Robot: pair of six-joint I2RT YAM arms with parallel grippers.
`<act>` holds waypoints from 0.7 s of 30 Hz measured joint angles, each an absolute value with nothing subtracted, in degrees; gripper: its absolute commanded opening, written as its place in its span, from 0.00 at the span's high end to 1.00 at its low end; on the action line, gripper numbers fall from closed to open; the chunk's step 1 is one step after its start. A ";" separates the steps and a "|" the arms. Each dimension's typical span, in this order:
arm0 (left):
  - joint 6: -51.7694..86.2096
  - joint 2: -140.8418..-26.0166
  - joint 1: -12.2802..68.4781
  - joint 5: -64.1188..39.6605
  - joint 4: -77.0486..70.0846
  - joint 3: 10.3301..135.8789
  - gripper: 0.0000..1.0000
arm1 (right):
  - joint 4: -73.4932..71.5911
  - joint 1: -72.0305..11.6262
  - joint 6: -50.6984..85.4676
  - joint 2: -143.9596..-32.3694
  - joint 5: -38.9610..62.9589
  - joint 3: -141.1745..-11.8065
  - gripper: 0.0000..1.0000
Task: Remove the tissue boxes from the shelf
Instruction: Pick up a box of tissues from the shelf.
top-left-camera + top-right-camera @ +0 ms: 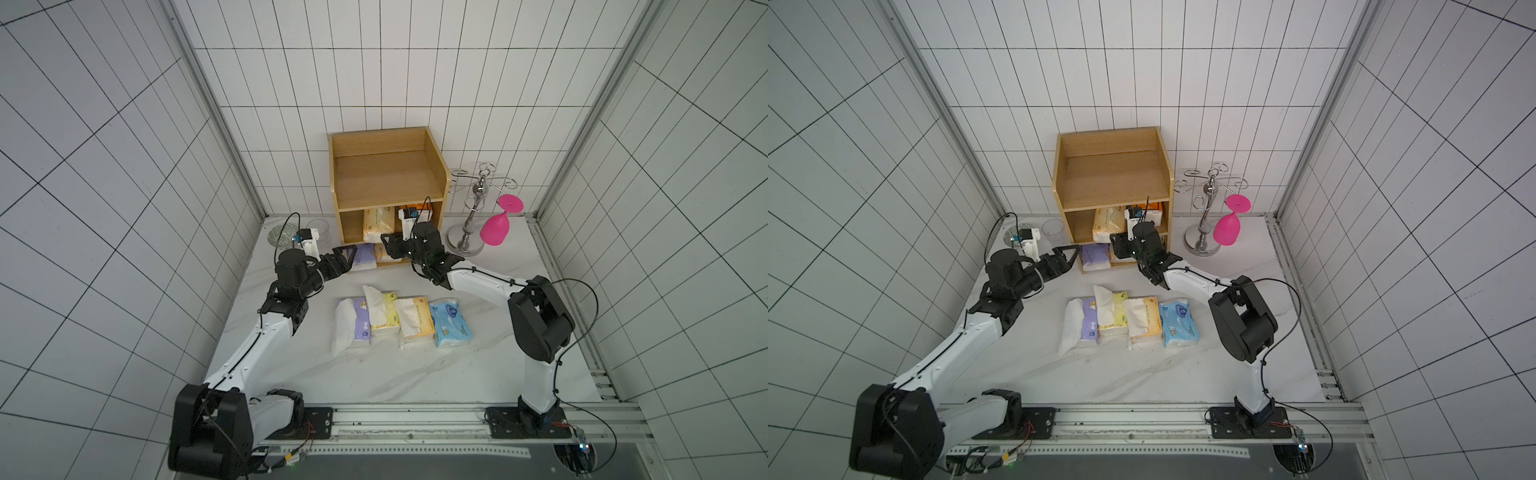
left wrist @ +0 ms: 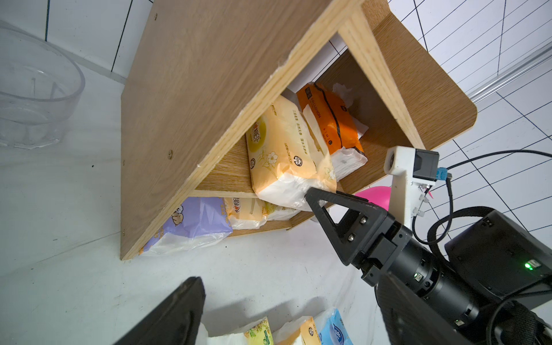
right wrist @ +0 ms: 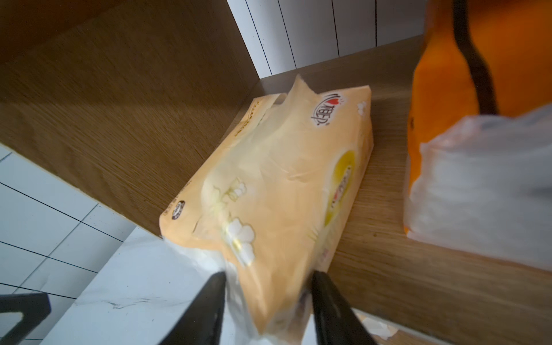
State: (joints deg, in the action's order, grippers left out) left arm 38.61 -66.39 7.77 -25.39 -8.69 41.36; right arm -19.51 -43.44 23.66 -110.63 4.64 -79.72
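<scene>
The wooden shelf point(image 1: 386, 174) stands at the back wall. On its middle tier a pale orange tissue pack point(image 3: 277, 179) lies beside a bright orange one point(image 2: 331, 116). My right gripper point(image 3: 267, 286) reaches into that tier, and its jaws press both sides of the pale orange pack's near end. On the bottom tier lie a purple pack point(image 2: 197, 221) and another pale one point(image 2: 245, 209). My left gripper point(image 1: 347, 257) hangs open just left of the purple pack, holding nothing. Several packs point(image 1: 403, 322) lie in a row on the table in front of the shelf.
A silver cup stand point(image 1: 473, 224) with a pink goblet point(image 1: 496, 228) hanging from it stands right of the shelf. A clear plastic cup point(image 1: 318, 232) and a patterned glass dish point(image 1: 282, 237) sit left of it, behind my left wrist.
</scene>
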 measured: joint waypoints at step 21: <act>39.99 -54.02 7.77 -22.87 -2.70 37.63 0.06 | -17.23 -45.28 21.93 -95.15 8.56 -66.30 1.00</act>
